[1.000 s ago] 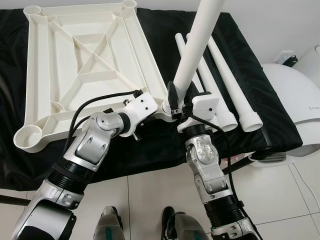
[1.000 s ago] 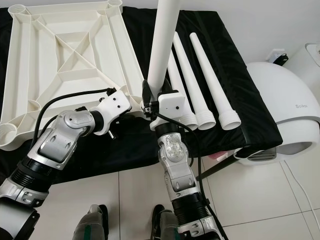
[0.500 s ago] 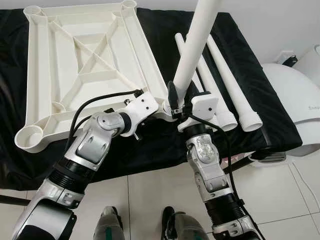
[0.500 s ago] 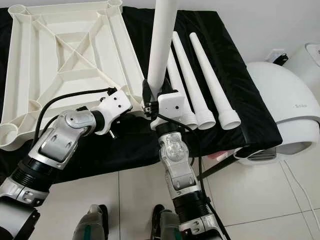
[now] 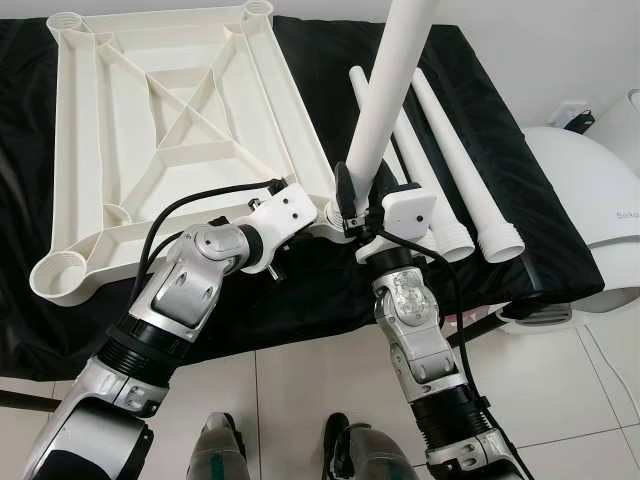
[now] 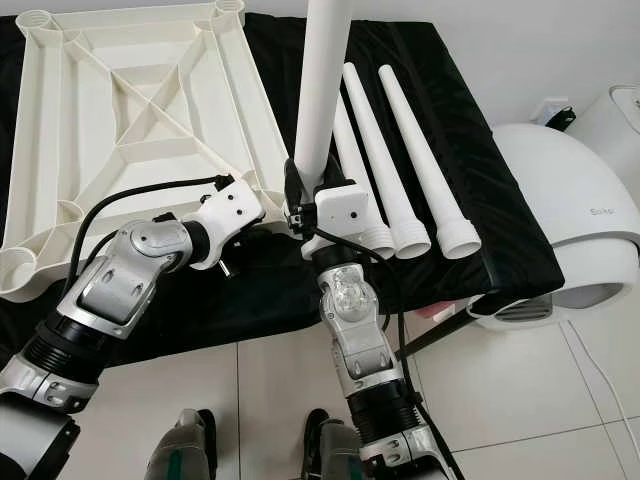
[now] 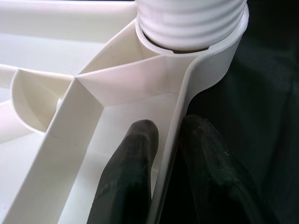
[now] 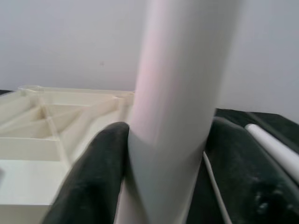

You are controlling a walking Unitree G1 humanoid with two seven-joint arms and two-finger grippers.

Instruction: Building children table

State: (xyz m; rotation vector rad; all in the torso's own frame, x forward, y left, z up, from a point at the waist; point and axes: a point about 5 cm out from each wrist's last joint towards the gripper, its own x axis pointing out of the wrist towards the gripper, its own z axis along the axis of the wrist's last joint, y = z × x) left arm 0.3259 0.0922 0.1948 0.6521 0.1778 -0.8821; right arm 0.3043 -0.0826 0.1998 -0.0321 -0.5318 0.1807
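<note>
Two pincers work one corner of the upturned white table frame [image 5: 170, 130], which lies on a black-draped tabletop [image 5: 520, 230]. Our left pincer [image 7: 161, 154] pinches the frame's outer rim, one black finger [image 7: 128, 172] inside the wall and the other outside, just short of the corner socket [image 7: 219, 60]. Our right pincer [image 8: 163, 154] grips a white table leg [image 5: 385, 100] that stands nearly upright above that same corner, its threaded end [image 7: 191, 18] seated in the socket directly ahead of the left pincer. Just beyond the right pincer, three more loose legs [image 6: 395, 150] lie side by side on the black cover. Beside the tabletop stands a white domed appliance [image 6: 570, 200].
</note>
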